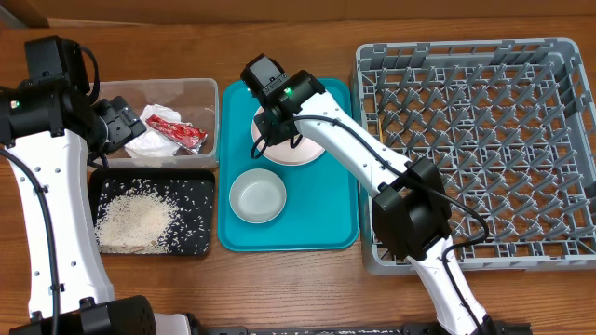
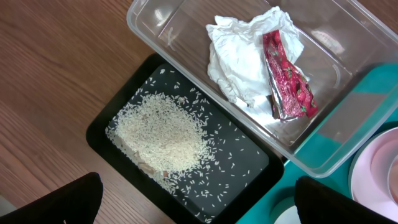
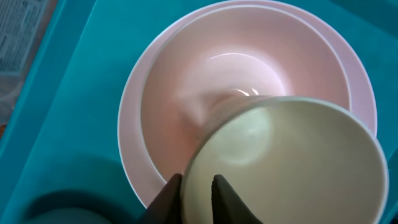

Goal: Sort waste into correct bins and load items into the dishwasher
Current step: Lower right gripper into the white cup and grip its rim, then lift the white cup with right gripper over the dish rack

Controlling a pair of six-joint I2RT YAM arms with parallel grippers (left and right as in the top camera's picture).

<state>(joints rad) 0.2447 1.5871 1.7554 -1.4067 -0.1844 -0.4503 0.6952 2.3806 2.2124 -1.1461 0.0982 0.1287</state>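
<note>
– Pinching a rim: the right gripper (image 3: 196,194) has one finger inside the lip and one outside, clamped onto it.
– Rim of what?
– The small white cup (image 3: 292,162). It stands in the hollow of the pink bowl (image 3: 205,81), mouth tipped toward the wrist camera. Cannot tell whether its base is lifted clear.
– Under the bowl?
– A pink plate (image 3: 129,134), its edge showing round the bowl. Both are on the teal tray (image 3: 74,93), at the far end. A white bowl (image 1: 258,197) sits on the same tray, nearer the robot and apart from the plate.
– And the rack?
– The grey dish rack (image 1: 475,149) is just right of the teal tray, on the wooden table (image 1: 279,288).
– Left side?
– The left gripper (image 2: 199,199) is spread wide, with nothing between its fingers (image 2: 56,199). It hangs above the two bins.
– Contents?
– The black tray (image 2: 102,140) holds the rice (image 2: 161,134) in one heap, with stray grains scattered round it. The clear tub (image 2: 149,37) is just beyond it, edges side by side. Inside the tub are the tissue (image 2: 236,56) and the red wrapper (image 2: 286,87), the wrapper lying against the tissue. Both bins sit left of the teal tray.
</note>
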